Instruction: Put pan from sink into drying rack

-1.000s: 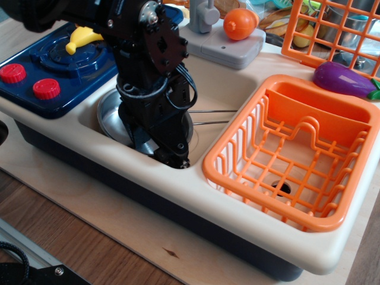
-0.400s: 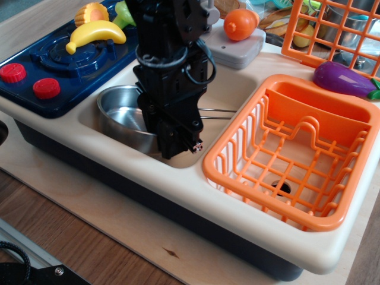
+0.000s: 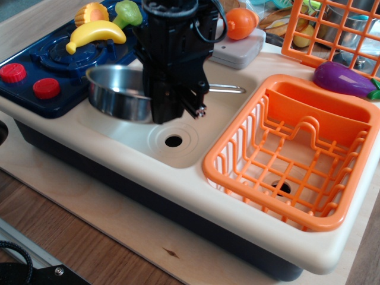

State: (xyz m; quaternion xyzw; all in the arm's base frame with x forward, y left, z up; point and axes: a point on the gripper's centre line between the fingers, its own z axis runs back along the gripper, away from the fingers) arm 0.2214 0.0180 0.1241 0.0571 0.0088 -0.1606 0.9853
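The shiny steel pan (image 3: 116, 90) hangs in the air above the left part of the cream sink (image 3: 196, 157), its two-wire handle (image 3: 225, 89) pointing right. My black gripper (image 3: 175, 113) is shut on the pan's right rim and holds it lifted above the basin. The sink's dark drain hole (image 3: 173, 141) and its rings show below the gripper. The bright orange drying rack (image 3: 294, 151) stands in the right basin, with nothing in it, to the right of the gripper.
A blue toy stove (image 3: 59, 62) with red knobs, a banana (image 3: 95, 32) and other toy food sits at the left. A grey faucet base (image 3: 237, 50) with an orange toy stands behind the sink. A purple eggplant (image 3: 344, 79) and an upright orange grid panel (image 3: 332, 29) are at the back right.
The gripper has risen out of the basin with the pan in it. The pan went from resting on the sink floor to hanging above it, uncovering the drain.
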